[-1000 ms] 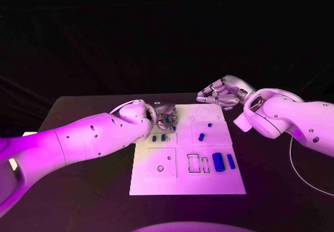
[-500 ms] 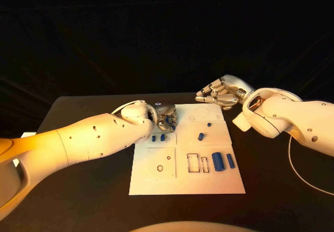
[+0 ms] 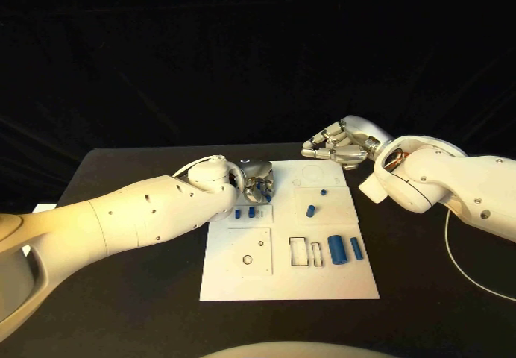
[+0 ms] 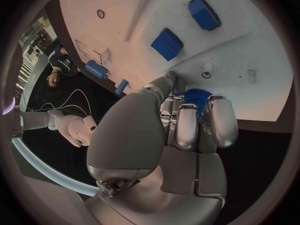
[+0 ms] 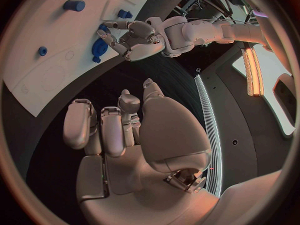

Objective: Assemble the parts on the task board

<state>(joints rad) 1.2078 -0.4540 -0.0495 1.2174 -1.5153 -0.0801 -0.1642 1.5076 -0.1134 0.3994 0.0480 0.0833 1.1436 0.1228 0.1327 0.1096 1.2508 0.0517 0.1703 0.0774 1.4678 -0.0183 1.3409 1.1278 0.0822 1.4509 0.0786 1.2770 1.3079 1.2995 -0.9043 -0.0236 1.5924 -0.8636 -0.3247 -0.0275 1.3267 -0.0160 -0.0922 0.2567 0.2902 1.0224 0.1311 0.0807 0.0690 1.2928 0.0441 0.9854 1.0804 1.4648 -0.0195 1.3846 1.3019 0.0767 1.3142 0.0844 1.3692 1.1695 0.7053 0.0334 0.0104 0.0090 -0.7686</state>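
The white task board (image 3: 290, 277) lies in the middle of the black table. My left hand (image 3: 256, 183) is over its far left corner, fingers curled down onto a blue round toothed part (image 4: 195, 97), which also shows under that hand in the right wrist view (image 5: 99, 46). My right hand (image 3: 338, 145) hovers past the board's far right corner, fingers curled in with nothing in them (image 5: 119, 130). Two small blue blocks (image 3: 245, 213) lie just in front of the left hand. A small blue peg (image 3: 323, 192) and a short blue piece (image 3: 311, 211) stand mid-board.
A large blue cylinder (image 3: 338, 248) and a thinner blue bar (image 3: 356, 249) lie at the board's right side, next to two rectangular recesses (image 3: 306, 252). A round outline (image 3: 315, 175) marks the far right square. Bare black table (image 3: 129, 298) surrounds the board.
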